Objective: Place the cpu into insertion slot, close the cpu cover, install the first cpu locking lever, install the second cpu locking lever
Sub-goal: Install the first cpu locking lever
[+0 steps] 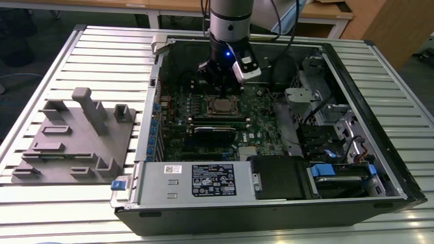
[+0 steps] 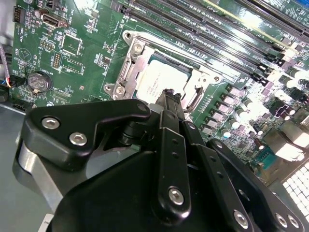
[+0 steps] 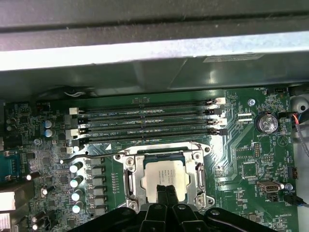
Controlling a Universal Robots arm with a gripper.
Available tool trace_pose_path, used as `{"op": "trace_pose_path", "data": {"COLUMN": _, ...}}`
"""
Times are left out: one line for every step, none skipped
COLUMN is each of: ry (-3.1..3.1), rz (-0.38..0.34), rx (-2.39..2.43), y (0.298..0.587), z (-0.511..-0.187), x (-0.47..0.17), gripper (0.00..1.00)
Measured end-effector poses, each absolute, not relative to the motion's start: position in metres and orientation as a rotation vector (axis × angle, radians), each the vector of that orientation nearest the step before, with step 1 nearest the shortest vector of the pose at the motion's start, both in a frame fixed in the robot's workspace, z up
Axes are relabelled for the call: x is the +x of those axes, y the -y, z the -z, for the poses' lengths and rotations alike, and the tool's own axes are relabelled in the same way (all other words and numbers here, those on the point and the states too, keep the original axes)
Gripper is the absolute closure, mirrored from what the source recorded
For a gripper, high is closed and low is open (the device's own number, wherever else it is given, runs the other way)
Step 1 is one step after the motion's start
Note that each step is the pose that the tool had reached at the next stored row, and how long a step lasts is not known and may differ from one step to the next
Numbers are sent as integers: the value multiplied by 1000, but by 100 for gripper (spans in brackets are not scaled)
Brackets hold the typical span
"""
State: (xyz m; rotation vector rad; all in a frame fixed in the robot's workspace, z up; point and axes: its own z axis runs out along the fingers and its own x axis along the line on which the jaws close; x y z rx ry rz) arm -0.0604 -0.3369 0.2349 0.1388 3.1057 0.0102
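Observation:
The cpu (image 3: 164,175) lies flat in the insertion slot (image 3: 137,195), its pale silver top showing (image 2: 159,82). The cpu cover (image 3: 195,169), a silver metal frame, lies down around the chip (image 2: 130,72). A thin wire locking lever (image 3: 91,153) sticks out from the socket's corner over the capacitors; another bent wire lever (image 2: 194,100) sits by the cover's side. My gripper (image 3: 167,192) hangs directly over the chip's edge, its two narrow black fingers pressed together with nothing between them (image 2: 171,99). In the exterior view the gripper (image 1: 227,92) stands just above the socket (image 1: 220,105).
Long memory slots (image 3: 145,121) run beside the socket. A row of capacitors (image 3: 76,186) and a coin battery (image 2: 38,81) stand near it. The case wall (image 1: 157,76), the grey power supply (image 1: 196,180) and drive bays (image 1: 326,107) ring the board. A grey fixture (image 1: 74,137) sits at the exterior view's left.

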Motion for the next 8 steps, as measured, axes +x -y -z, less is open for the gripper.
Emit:
{"op": "trace_pose_path", "data": {"ry": -3106, "rz": -10, "rx": 139, "y": 337, "z": -235, "x": -61, "gripper": 89}}
{"op": "trace_pose_path", "data": {"ry": -3106, "rz": -10, "rx": 139, "y": 337, "z": -235, "x": -62, "gripper": 89}}
{"op": "trace_pose_path", "data": {"ry": -3106, "rz": -10, "rx": 139, "y": 337, "z": -235, "x": -64, "gripper": 89}}
{"op": "trace_pose_path", "data": {"ry": -3105, "rz": -10, "rx": 139, "y": 337, "z": -235, "x": -65, "gripper": 89}}
{"op": "trace_pose_path", "data": {"ry": -3105, "rz": -10, "rx": 139, "y": 337, "z": -235, "x": -67, "gripper": 89}}
{"op": "trace_pose_path", "data": {"ry": -3104, "rz": -10, "rx": 139, "y": 337, "z": -235, "x": -69, "gripper": 89}}
{"op": "trace_pose_path", "data": {"ry": -3104, "rz": -10, "rx": 139, "y": 337, "z": -235, "x": -71, "gripper": 89}}
{"op": "trace_pose_path", "data": {"ry": -3103, "rz": -11, "rx": 139, "y": 337, "z": -235, "x": -72, "gripper": 89}}
